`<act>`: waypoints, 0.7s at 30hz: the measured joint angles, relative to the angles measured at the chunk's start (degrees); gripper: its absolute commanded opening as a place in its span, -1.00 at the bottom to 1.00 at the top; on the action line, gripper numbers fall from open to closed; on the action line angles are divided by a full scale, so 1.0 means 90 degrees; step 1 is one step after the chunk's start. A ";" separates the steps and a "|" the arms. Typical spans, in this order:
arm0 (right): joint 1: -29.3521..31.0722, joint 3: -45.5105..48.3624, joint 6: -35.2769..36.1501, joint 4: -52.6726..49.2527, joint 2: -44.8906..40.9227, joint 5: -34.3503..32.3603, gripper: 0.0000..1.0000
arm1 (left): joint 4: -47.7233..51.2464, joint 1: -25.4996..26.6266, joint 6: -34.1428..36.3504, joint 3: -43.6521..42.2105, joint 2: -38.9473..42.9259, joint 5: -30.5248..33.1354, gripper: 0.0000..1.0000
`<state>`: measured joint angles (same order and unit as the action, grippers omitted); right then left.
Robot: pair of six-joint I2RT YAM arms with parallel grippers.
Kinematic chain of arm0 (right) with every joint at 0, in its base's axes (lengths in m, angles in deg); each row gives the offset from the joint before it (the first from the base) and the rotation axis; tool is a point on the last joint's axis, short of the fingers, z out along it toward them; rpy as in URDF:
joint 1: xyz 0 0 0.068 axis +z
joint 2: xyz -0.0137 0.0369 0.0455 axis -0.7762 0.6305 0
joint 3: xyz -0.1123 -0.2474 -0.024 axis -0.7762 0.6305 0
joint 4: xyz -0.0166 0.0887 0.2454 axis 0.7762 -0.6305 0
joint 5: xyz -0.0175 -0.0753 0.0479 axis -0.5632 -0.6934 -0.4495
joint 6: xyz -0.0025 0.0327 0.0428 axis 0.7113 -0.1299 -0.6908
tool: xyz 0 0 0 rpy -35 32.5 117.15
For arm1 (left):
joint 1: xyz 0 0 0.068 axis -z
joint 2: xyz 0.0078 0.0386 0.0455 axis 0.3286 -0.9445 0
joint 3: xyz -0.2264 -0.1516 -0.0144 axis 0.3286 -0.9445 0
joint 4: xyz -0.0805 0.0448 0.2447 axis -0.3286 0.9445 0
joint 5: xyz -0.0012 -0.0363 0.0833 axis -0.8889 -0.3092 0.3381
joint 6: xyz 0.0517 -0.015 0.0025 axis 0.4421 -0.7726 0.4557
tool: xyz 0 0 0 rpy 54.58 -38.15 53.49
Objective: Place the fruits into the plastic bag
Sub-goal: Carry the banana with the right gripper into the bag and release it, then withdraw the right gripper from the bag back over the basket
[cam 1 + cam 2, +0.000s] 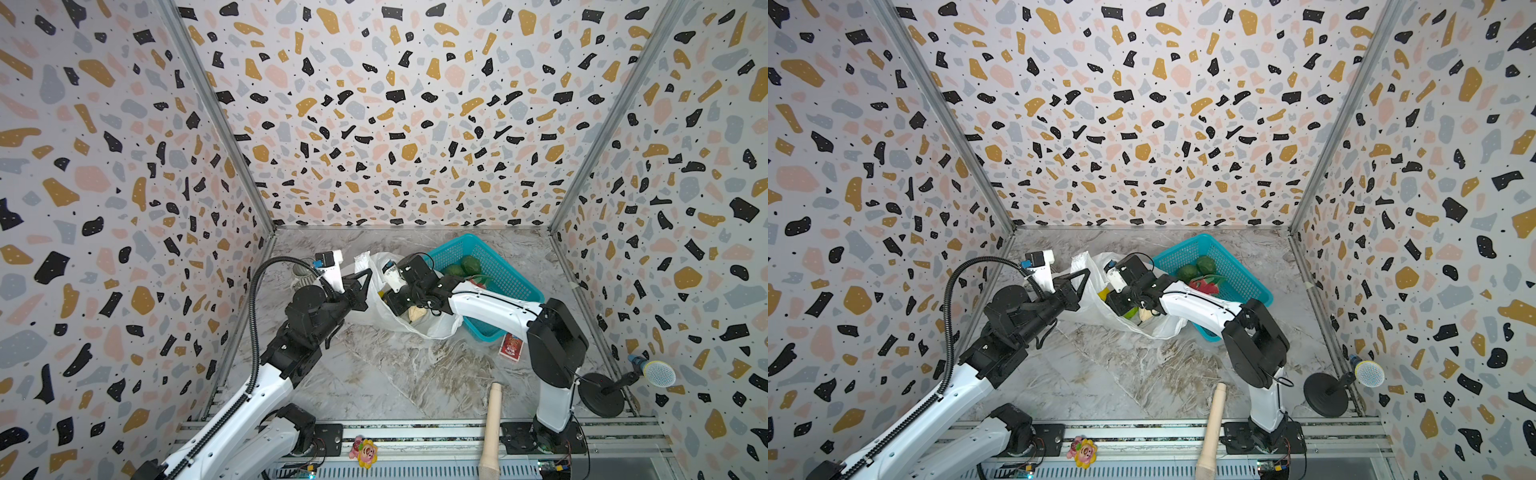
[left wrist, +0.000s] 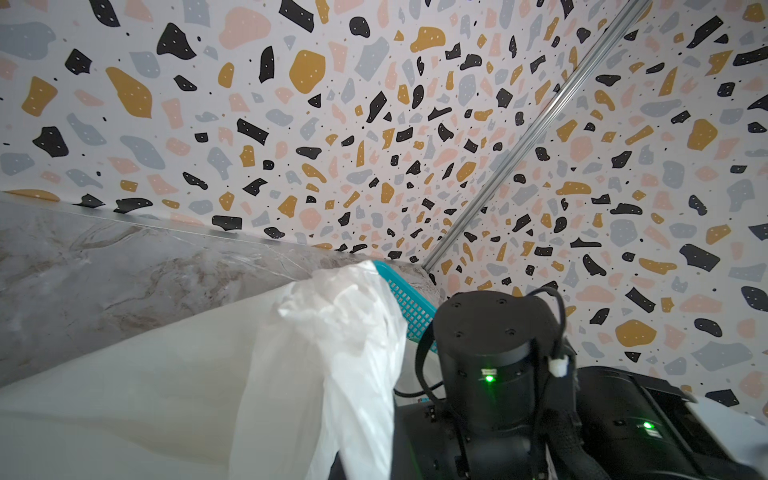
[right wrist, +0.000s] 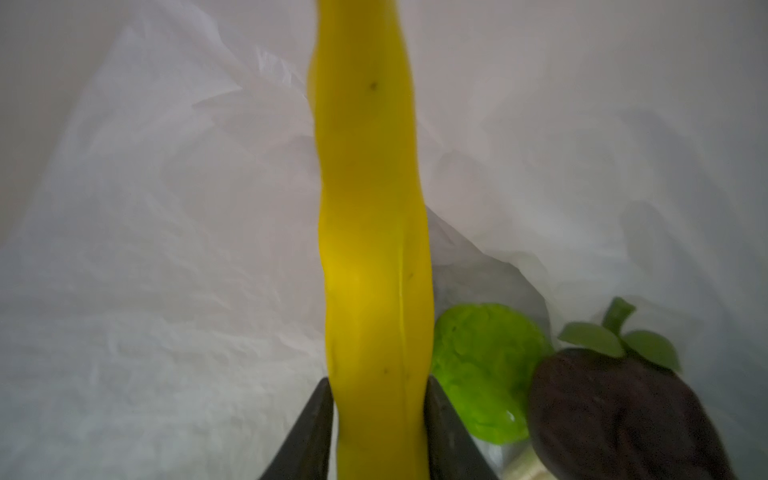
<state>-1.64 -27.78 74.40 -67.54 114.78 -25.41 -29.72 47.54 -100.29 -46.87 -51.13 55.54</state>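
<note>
Banana [image 3: 370, 208] is pointing lengthwise straight out from my right gripper [image 3: 378, 379], jaws pressing both its sides, inside the plastic bag [image 3: 166, 249], lime-green bumpy ball [image 3: 482, 370] lying just beside.

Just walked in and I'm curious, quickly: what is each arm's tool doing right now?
Left tool: closed, pinching the edge of the thin white crinkly plastic bag.
Right tool: closed on a long yellow toy banana inside that bag.

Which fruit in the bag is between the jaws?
The long yellow fruit. The bumpy lime-green ball and dark fruit lie beside it, outside the jaws.
</note>
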 measured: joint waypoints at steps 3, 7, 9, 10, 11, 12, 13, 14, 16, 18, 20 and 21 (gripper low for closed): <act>0.0022 0.0012 0.0053 0.0007 0.0019 0.0032 0.60 | -0.0032 0.0000 -0.0034 -0.0002 0.0000 0.0010 -1.00; -0.0017 0.0610 0.0112 0.0248 -0.0619 -0.0061 0.67 | -0.0039 0.0000 -0.0073 -0.0015 -0.0002 0.0090 -1.00; -0.0083 0.1013 0.0124 0.0338 -0.1173 -0.0063 0.67 | -0.0049 0.0000 -0.0092 -0.0027 -0.0017 0.0160 -1.00; -0.0129 0.1188 0.0126 0.0376 -0.1462 -0.0053 0.67 | -0.0053 0.0000 -0.0104 -0.0024 -0.0041 0.0187 -1.00; -0.0182 0.1358 0.0129 0.0440 -0.1746 -0.0049 0.67 | -0.0053 0.0000 -0.0119 -0.0027 -0.0061 0.0204 -1.00; -0.0250 0.1535 0.0129 0.0500 -0.2072 -0.0036 0.67 | -0.0053 0.0000 -0.0129 -0.0027 -0.0087 0.0226 -1.00; -0.0325 0.1719 0.0126 0.0568 -0.2429 -0.0024 0.67 | -0.0053 0.0000 -0.0131 -0.0027 -0.0117 0.0240 -1.00; -0.0389 0.1851 0.0121 0.0619 -0.2688 -0.0010 0.67 | -0.0053 0.0000 -0.0134 -0.0027 -0.0141 0.0248 -1.00; -0.0578 0.2142 0.0097 0.0716 -0.3310 0.0010 0.70 | -0.0053 0.0000 -0.0138 -0.0027 -0.0182 0.0277 -1.00; -0.0811 0.2380 0.0027 0.0806 -0.3832 0.0019 0.78 | -0.0053 0.0000 -0.0143 -0.0027 -0.0204 0.0299 -1.00; -0.1124 0.2572 -0.0117 0.0872 -0.4286 -0.0063 0.93 | -0.0053 0.0000 -0.0143 -0.0027 -0.0214 0.0318 -1.00; -0.1316 0.2652 -0.0197 0.0903 -0.4481 -0.0160 0.99 | -0.0053 0.0000 -0.0143 -0.0027 -0.0219 0.0323 -1.00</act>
<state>-13.49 -3.91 72.63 -59.41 74.45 -26.85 -30.20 47.54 -101.58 -47.11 -53.10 58.45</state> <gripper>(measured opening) 0.947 0.047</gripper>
